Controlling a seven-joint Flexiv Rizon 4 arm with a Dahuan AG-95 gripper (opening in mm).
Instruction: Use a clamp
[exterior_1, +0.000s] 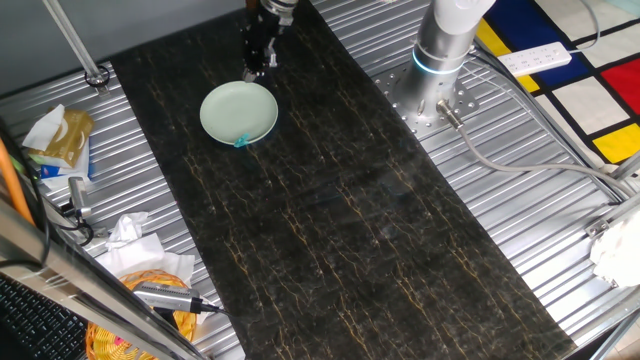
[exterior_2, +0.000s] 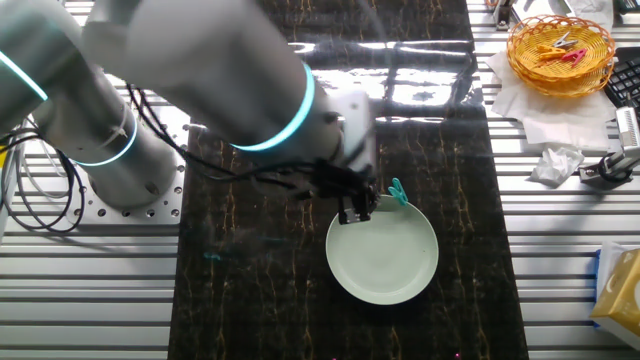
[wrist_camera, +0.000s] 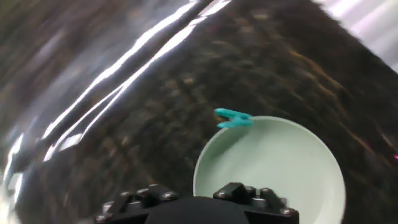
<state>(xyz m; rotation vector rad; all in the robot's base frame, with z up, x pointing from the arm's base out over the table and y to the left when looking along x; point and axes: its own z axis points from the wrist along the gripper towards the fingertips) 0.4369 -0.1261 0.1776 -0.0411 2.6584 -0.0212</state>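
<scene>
A small teal clamp (exterior_2: 399, 193) is clipped on the rim of the round pale green plate (exterior_2: 385, 265). It also shows in one fixed view (exterior_1: 240, 140) at the plate's (exterior_1: 232, 105) near edge and in the hand view (wrist_camera: 232, 118) on the plate's (wrist_camera: 280, 168) far left rim. My black gripper (exterior_2: 356, 209) hangs over the plate's edge, a short way from the clamp, and holds nothing I can see. In one fixed view the gripper (exterior_1: 259, 62) is just beyond the plate. Its fingertips are hidden in the hand view, which is blurred.
The plate sits on a dark marble-patterned mat (exterior_1: 330, 200) on a ribbed metal table. A wicker basket (exterior_2: 560, 50) with clips, tissue and tools stand at one side. The arm's base (exterior_1: 440, 60) and cables are at another edge.
</scene>
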